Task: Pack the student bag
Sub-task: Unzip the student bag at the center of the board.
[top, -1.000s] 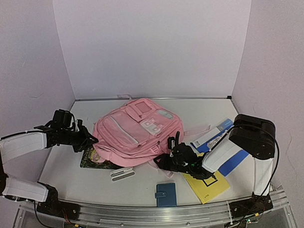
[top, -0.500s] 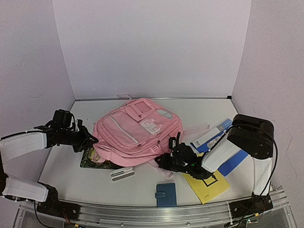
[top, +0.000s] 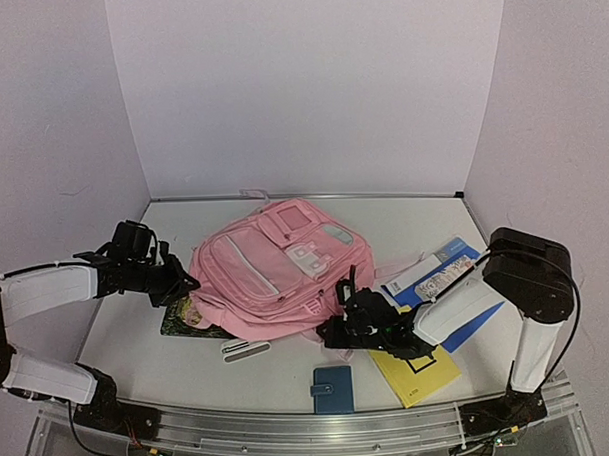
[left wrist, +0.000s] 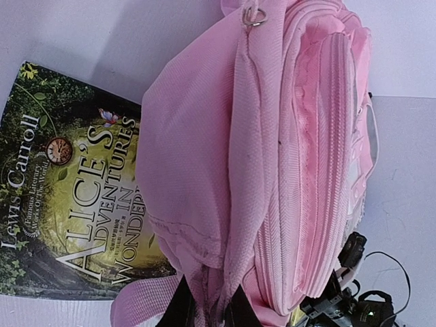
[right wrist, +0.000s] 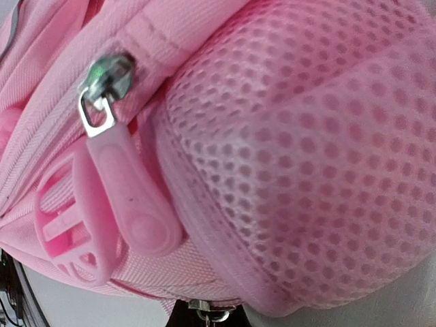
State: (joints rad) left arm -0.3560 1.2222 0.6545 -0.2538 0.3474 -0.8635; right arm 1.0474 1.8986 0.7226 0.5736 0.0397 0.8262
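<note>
Centrally on the table (top: 139, 364): the student bag (top: 276, 274), lying flat with front pockets up, its left edge overlapping an Alice in Wonderland book (top: 185, 317). Pinching pink fabric at that left edge with the left gripper (top: 189, 285), jaws nearly together. Clamping the right gripper (top: 333, 333) tight on a small metal fitting (right wrist: 210, 315) at the bag's near-right corner.

Your count: one pink backpack (top: 276, 274), one Alice paperback (left wrist: 68, 204), one yellow booklet (top: 418, 376), one blue wallet (top: 332, 389), one blue folder (top: 475, 322).
</note>
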